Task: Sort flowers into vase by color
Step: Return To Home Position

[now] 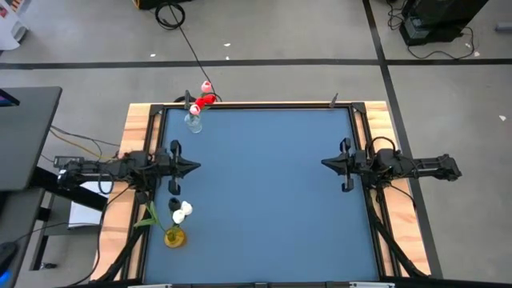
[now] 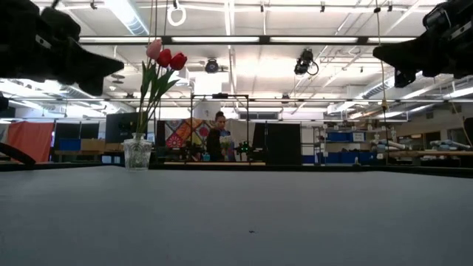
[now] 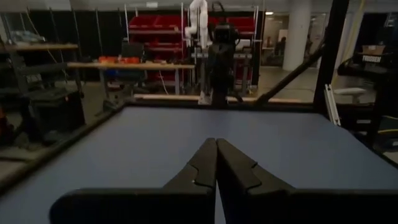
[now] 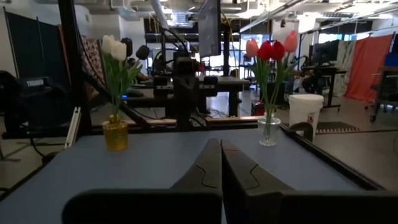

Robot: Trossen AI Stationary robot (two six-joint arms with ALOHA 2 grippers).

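Left claw (image 3: pixel 216 147) closed, held level; right claw (image 4: pixel 221 147) likewise, opposite.

On the flat blue table mat (image 1: pixel 264 184), the small clear glass vase (image 1: pixel 193 122) stands in the far left corner with the red and pink artificial tulips (image 1: pixel 206 96) in it. The small yellow vase (image 1: pixel 174 238) stands by the same left edge, nearer the front, holding the white and near-black artificial tulips (image 1: pixel 182 211). My left gripper (image 1: pixel 194 167) hangs over the left edge between the two vases, and my right gripper (image 1: pixel 326 163) faces it from the right edge, well apart.
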